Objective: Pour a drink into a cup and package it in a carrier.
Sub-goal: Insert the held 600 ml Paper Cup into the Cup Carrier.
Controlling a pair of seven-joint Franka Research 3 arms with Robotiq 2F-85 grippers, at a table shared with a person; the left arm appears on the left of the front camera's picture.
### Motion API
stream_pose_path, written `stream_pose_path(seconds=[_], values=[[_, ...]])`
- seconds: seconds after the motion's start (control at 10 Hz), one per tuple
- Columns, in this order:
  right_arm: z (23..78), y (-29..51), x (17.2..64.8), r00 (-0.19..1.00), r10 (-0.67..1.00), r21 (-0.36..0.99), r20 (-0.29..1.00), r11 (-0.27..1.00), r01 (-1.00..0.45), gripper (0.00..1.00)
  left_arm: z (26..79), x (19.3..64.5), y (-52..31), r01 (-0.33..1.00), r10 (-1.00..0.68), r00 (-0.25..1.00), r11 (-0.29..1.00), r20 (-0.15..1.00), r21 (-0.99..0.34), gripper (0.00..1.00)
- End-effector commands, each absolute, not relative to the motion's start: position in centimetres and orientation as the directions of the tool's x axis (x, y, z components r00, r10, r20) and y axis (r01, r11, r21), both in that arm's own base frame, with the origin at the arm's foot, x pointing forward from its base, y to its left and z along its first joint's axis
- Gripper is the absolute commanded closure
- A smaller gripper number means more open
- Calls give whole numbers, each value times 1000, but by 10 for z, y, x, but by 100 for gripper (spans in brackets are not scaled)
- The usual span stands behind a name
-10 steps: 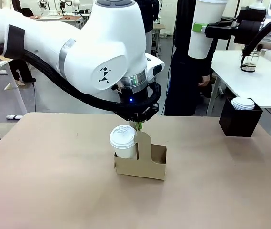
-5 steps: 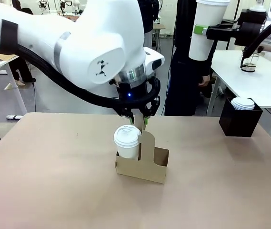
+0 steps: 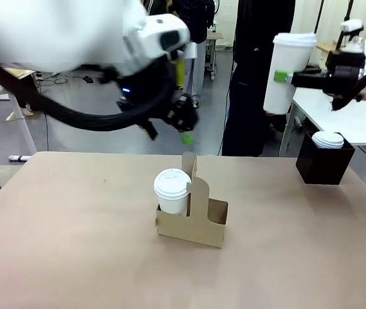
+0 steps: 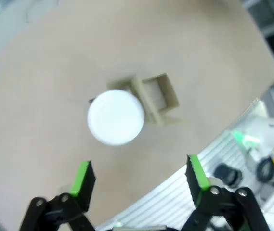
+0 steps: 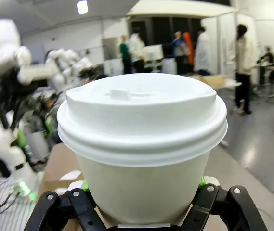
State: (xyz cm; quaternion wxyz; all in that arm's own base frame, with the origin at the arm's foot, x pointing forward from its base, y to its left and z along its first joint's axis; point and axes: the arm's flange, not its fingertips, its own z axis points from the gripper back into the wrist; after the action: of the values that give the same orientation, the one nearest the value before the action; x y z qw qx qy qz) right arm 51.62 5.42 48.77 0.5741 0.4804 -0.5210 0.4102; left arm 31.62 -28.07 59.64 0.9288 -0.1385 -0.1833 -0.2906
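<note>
Jaws of our left gripper (image 4: 139, 173) stand wide apart, nothing between the green pads, hanging above the counter (image 3: 73, 244). Jaws of our right gripper (image 5: 143, 185) are clamped on the lower wall of a white lidded paper cup (image 5: 141, 134), held high at the upper right of the front view.

Under the left gripper, at the counter's centre, the carrier (image 3: 199, 222) stands with a second lidded cup (image 3: 171, 191) seated in its picture-left pocket. The pocket right of the tall cut-out handle is empty. We cannot see the drink under either lid.

We judge the empty pocket to be the risky part. It is narrow, so a cup coming in off-centre could catch the cardboard edge and shove or tip the light carrier across the smooth counter. Too hard a squeeze could buckle the thin paper wall and lift the snap-on lid. A low sweep of the left arm could clip the handle.

The carrier is matte brown folded cardboard with square pockets. The cups are tapered, with domed plastic lids. A black cube-shaped box (image 3: 324, 164) at the right edge holds spare white lids (image 3: 329, 139).
</note>
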Motion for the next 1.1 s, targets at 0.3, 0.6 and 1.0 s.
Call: stream_pose_path(seconds=[0.3, 0.6, 1.0], values=[[412, 70, 473, 143, 1, 143, 990, 18, -989, 19, 548, 278, -111, 826, -617, 483, 556, 621, -91, 0], [428, 68, 486, 168, 30, 167, 985, 38, -985, 19, 566, 281, -121, 809, -643, 507, 586, 574, -58, 0], [399, 107, 459, 18, -40, 8, 999, -230, -973, 19, 511, 332, -58, 817, -657, 449, 576, 605, 19, 0]])
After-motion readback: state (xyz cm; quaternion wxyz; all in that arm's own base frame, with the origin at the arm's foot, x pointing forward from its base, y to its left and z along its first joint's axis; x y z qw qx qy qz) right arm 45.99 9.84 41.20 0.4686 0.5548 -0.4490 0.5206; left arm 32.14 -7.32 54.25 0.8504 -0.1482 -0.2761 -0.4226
